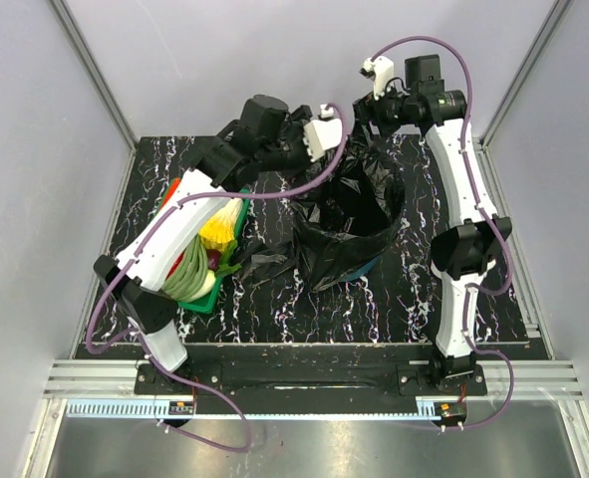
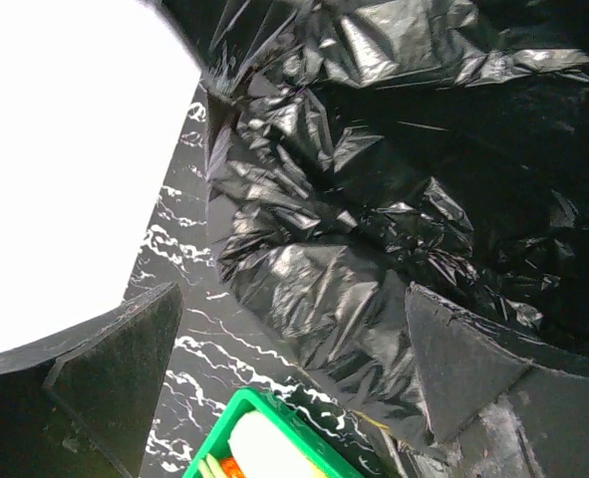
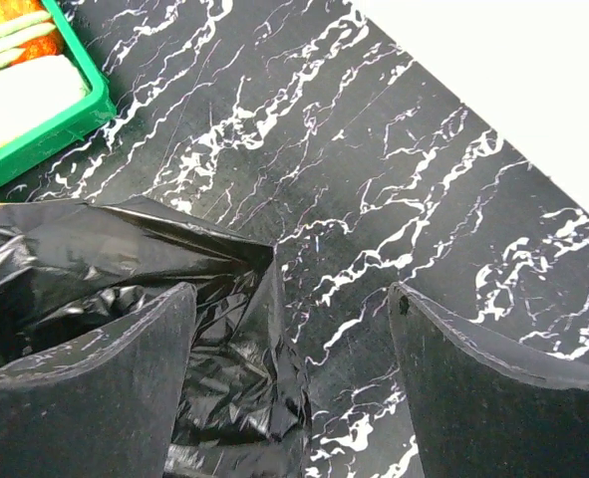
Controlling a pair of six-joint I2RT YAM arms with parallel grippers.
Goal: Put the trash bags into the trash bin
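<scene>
Above the tabletop (image 1: 404, 309), the top view shows the trash bin (image 1: 372, 267) almost wholly wrapped in the bucket-sized bag (image 1: 349, 214), with only a sliver of teal showing at its near side. The left jaws (image 1: 324, 134) hang at the bin's far rim. The right jaws (image 1: 374, 75) are beyond it, close to the film. A small bundle (image 1: 264, 261) lies on the tabletop beside the bin, between it and the vegetable tray (image 1: 202, 302).

From the left wrist, the jaws are spread wide and pinch nothing. Crinkled black film fills the space ahead of and between them, and the tray's corner sits just beneath.

From the right wrist, the jaws are also spread. A pointed fold of the bag lies between the fingers, close against one finger, but is not clamped. Bare marbled surface lies under the other finger.

By my reading, the lining step looks nearly done. The next move would be to adjust the bag at the bin's rim with the right jaws, pinching its floppy film firmly, and drop it through the bin's mouth.

No brand, label or writing is legible in any view.
</scene>
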